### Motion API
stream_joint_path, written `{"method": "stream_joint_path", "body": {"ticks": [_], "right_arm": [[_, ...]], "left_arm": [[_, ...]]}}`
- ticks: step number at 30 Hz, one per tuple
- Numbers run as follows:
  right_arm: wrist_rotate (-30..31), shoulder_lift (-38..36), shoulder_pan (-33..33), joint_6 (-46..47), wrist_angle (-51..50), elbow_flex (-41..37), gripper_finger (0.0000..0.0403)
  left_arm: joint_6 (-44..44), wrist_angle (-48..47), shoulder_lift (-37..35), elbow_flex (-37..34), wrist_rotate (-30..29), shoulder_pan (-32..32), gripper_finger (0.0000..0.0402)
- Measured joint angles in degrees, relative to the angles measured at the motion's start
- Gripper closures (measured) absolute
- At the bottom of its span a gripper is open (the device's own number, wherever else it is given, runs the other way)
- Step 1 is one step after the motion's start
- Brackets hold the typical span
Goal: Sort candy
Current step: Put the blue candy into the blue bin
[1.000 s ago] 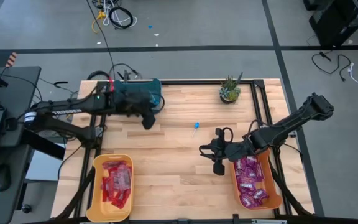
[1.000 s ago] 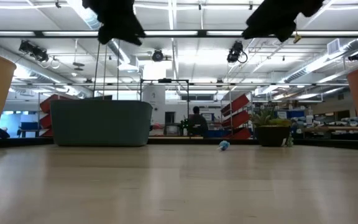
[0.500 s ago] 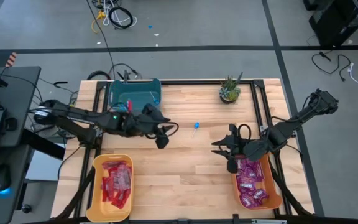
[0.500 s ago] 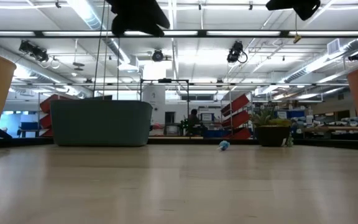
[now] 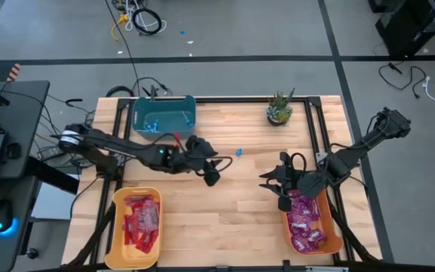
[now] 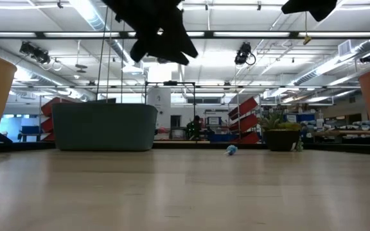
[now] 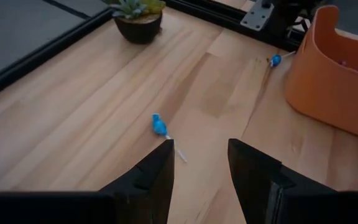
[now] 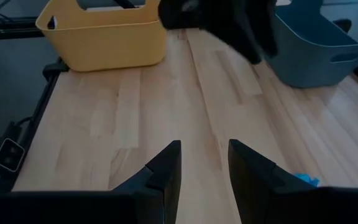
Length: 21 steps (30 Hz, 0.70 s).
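Blue lollipop [image 7: 160,126], left hand [image 7: 201,163] parted, empty

Teal bin [image 5: 164,113] at table's far left edge. Yellow bin [image 5: 119,227] near left corner, orange bin [image 5: 335,240] near right. Potted plant [image 5: 279,109] at far edge.

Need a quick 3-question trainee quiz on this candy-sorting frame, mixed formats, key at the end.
1. True or false: the yellow bin holds red packets.
2. Which bin holds the purple packets? A) teal bin B) orange bin C) yellow bin
3. What lies on the table just ahead of the left gripper, whose fingers stand apart and empty?

Key: 1. True. 2. B. 3. A blue lollipop. The right gripper waits beside the orange bin, open and empty.
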Motion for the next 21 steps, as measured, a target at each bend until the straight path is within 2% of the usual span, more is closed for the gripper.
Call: {"method": "stream_joint_path", "body": {"ticks": [10, 21], "right_arm": [[0.9, 0.02, 2.36, 0.87, -0.32, 0.0, 0.0284], [4.71, 0.02, 5.35, 1.26, -0.28, 0.0, 0.0284]], "left_arm": [[-4.25, 3.67, 7.71, 0.0, -4.33, -0.34, 0.0248], [-4.28, 10.43, 16.19, -0.02, -4.52, -0.33, 0.0248]]}}
